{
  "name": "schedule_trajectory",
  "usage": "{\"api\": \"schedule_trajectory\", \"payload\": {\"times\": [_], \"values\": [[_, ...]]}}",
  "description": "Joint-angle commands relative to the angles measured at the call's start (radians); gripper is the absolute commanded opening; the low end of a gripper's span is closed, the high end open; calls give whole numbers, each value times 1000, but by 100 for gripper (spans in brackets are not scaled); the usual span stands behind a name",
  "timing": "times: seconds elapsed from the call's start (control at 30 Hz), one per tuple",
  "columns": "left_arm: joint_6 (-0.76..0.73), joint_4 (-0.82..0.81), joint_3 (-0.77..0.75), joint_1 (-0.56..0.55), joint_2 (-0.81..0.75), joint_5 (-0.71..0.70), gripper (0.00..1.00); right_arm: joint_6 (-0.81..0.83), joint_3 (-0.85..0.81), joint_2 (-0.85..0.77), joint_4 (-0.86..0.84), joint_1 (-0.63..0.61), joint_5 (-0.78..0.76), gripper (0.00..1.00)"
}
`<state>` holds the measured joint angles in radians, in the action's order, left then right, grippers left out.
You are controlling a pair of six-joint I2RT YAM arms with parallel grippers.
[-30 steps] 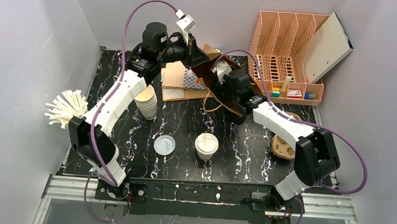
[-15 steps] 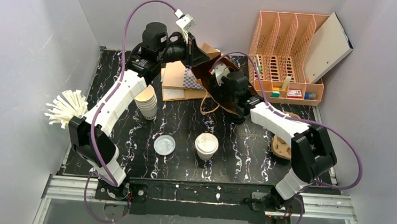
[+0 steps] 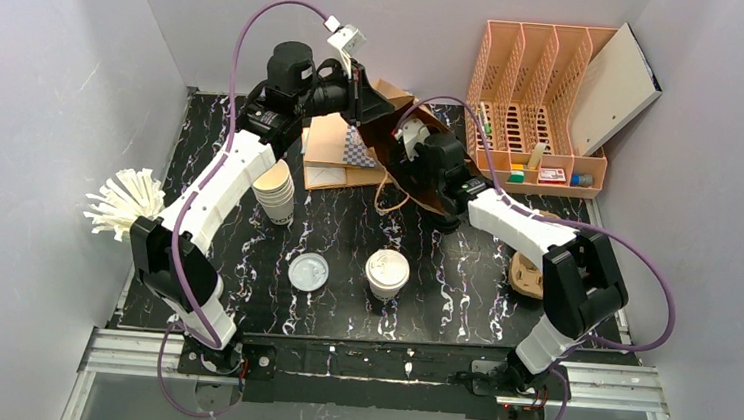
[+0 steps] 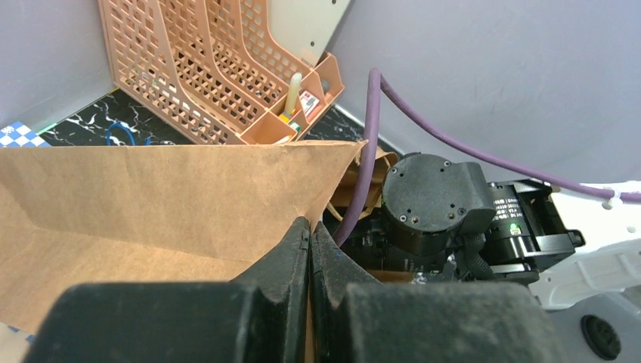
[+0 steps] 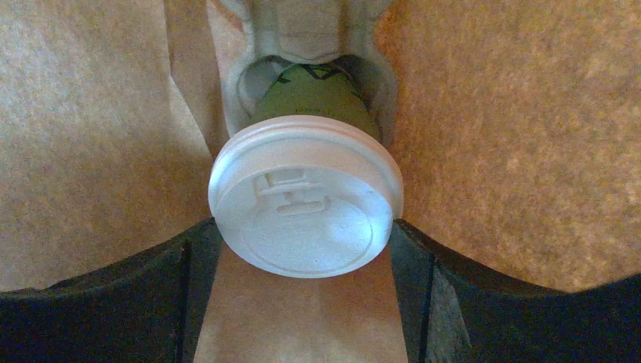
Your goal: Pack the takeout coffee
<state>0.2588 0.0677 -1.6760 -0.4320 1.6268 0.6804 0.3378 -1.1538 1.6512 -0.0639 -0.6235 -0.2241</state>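
My right gripper (image 5: pixel 304 227) is deep inside the brown paper bag (image 5: pixel 91 113), its jaws closed against both sides of the white lid of the green takeout coffee (image 5: pixel 306 204). The cup's base sits in a pulp carrier (image 5: pixel 302 23) in the bag. In the top view that gripper is hidden inside the bag (image 3: pixel 393 146). My left gripper (image 4: pixel 311 227) is shut on the bag's upper rim (image 4: pixel 151 189), holding the mouth up at the back of the table (image 3: pixel 360 89). The pale cream takeout coffee (image 3: pixel 386 271) stands alone at the table's front centre.
A stack of lidless cups (image 3: pixel 275 190) stands left of the bag. A loose pale lid (image 3: pixel 309 270) lies beside the cream cup. A pulp carrier (image 3: pixel 529 273) lies under my right arm. An orange organizer (image 3: pixel 538 93) fills the back right. A white bundle (image 3: pixel 126 201) sits at the left edge.
My right arm has pushed a little lower into the bag. The left arm keeps hold of the bag's rim and has barely shifted.
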Motion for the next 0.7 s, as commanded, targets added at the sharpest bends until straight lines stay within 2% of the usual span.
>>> {"api": "schedule_trajectory", "payload": {"times": [0.0,0.1,0.3,0.47,0.67], "values": [[162,-132,1,17,2,80,0,-59,-85,-17,201,-1,78,6],[291,-193,-7,37,24,120,0,-91,-127,-46,320,-1,101,6],[358,-172,-15,45,43,155,0,-109,-173,-79,448,-1,117,6],[245,-124,9,45,15,152,0,-124,-153,-81,460,-1,132,6],[190,-42,34,43,6,170,0,-140,-203,-42,504,-13,131,5]]}}
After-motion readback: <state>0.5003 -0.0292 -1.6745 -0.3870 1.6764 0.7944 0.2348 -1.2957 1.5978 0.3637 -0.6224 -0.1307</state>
